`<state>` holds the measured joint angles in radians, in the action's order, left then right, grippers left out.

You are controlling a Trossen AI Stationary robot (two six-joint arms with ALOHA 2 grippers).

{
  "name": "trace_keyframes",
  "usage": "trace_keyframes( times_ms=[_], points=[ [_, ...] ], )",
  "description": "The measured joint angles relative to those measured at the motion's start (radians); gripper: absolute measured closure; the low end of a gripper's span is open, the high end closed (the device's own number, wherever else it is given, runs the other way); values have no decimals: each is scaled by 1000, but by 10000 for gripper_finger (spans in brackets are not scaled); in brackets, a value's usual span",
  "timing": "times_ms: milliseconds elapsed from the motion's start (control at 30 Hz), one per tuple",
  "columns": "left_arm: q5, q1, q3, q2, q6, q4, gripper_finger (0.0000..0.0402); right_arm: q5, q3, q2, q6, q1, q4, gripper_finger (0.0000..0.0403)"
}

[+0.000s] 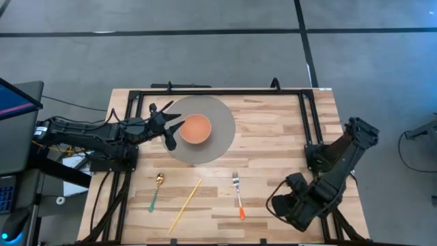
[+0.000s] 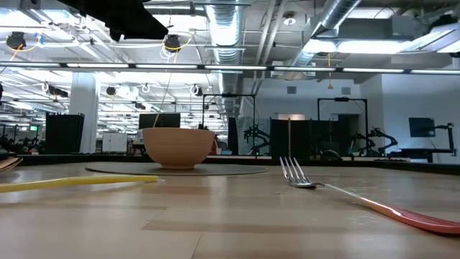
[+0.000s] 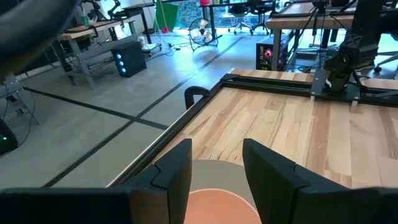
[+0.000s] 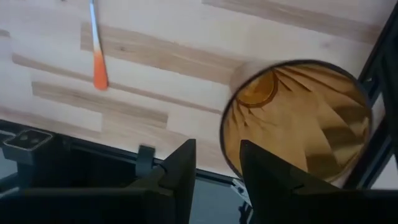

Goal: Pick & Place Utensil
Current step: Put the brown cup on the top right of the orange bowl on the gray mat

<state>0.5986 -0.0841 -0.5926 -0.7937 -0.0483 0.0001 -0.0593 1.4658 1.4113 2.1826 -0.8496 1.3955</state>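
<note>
Three utensils lie flat on the wooden table: a fork (image 1: pixel 238 194) with an orange handle, a yellow chopstick (image 1: pixel 185 205) and a spoon (image 1: pixel 156 191) with a green handle. An orange bowl (image 1: pixel 196 128) stands on a round grey mat (image 1: pixel 222 137). My left gripper (image 1: pixel 172 128) is open and empty, in the air over the bowl's left side; the bowl's rim (image 3: pixel 217 208) shows below its fingers. My right gripper (image 4: pixel 217 168) is open and empty at the table's near right, above an amber cup (image 4: pixel 295 118), with the fork's handle (image 4: pixel 99 74) to one side.
A black metal frame (image 1: pixel 218 91) runs around the table's far, left and right sides. In the low view the fork (image 2: pixel 298 176) and the chopstick (image 2: pixel 79 183) lie in front of the bowl (image 2: pixel 178 147). Bare wood lies between mat and utensils.
</note>
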Motion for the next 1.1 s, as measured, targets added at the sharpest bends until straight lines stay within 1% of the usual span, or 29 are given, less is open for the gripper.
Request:
trace_keyframes(
  times_ms=[167,300,433,767,867,1100],
  points=[
    [0,0,0,0,0,0,256,0,-58,0,3,-18,1,284],
    [0,0,0,0,0,0,256,9,-110,0,-7,-22,-98,284],
    [0,0,0,0,0,1,256,4,-113,0,-81,-17,-151,284],
    [0,0,0,0,0,1,256,10,-113,0,-79,-7,-51,284],
    [0,0,0,0,0,1,256,9,-113,0,-79,-4,-49,287],
    [0,0,0,0,0,1,256,10,-113,11,-87,-6,-41,319]
  ],
)
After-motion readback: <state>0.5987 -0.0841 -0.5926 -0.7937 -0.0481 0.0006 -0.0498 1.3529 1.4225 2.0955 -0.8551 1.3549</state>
